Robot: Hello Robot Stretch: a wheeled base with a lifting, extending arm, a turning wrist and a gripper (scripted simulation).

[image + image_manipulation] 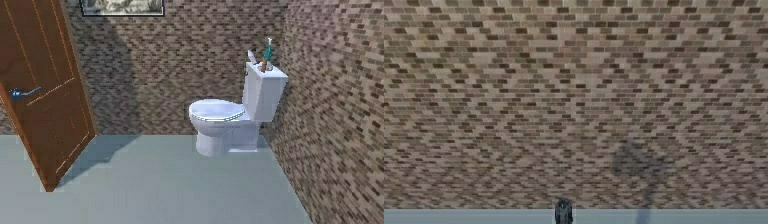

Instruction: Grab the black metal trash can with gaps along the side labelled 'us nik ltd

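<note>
Facing a toilet [225, 125] and an open door [40, 90], the robot is probably searching; the tool [564, 212] is sitting tucked low, and I cannot tell whether it is holding anything

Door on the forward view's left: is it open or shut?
Open. The wooden door stands swung out at an angle from the brick wall, its free edge over the floor.

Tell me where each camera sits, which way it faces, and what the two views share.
Forward view: on the robot, looking ahead and somewhat down at a toilet, an open wooden door and grey floor.
Arm side view: on the robot's body, looking out sideways at a brick wall; what looks like the gripper stands at the bottom edge.
Shared: probably that brick wall, at the forward view's right, and the grey floor.
</note>
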